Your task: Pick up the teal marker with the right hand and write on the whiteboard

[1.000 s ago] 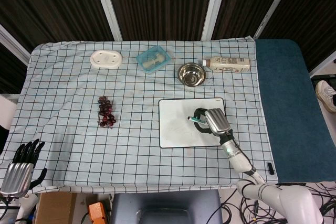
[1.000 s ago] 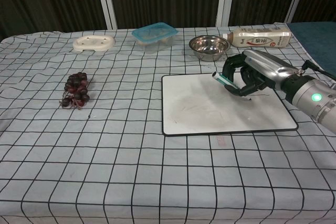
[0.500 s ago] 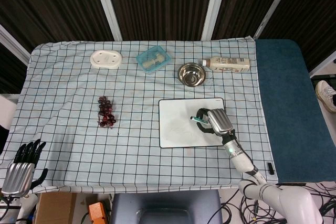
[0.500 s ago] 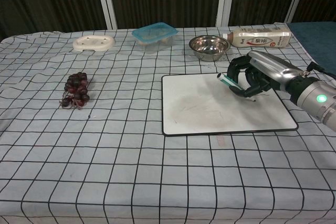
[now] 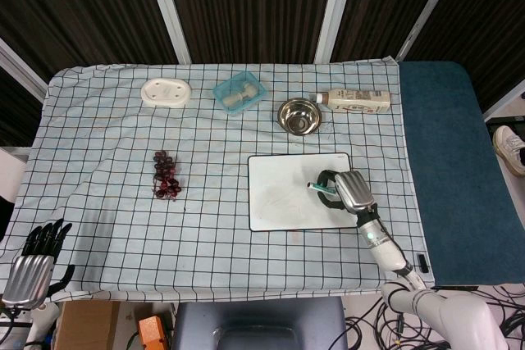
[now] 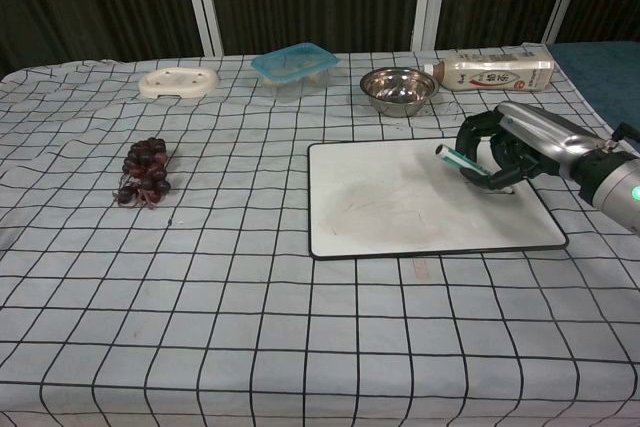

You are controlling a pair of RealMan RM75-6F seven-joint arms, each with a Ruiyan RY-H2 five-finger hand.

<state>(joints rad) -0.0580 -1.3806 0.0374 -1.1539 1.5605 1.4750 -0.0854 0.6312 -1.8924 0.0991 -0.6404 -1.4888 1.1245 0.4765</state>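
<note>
The right hand sits at the right side of the chest view, over the right part of the whiteboard, with its fingers curled around the teal marker. The marker juts out to the left of the fingers, its free end raised over the board. In the head view the same hand shows right of center in the frame, over the board's right edge, with the marker poking out toward the left. The board lies flat on the checked tablecloth, and faint grey smears show on its white surface.

Above the board in the head view stand a metal bowl and, just right of it, a bottle lying on its side. Further left along the upper part of the cloth are a blue-lidded box and a white soap dish. A bunch of dark grapes lies left of center, well apart from the board. A blue mat covers the right side of the frame.

The left hand hangs at the lower left corner of the head view, over the table's near-left corner, holding nothing, its dark fingers straight and slightly apart.
</note>
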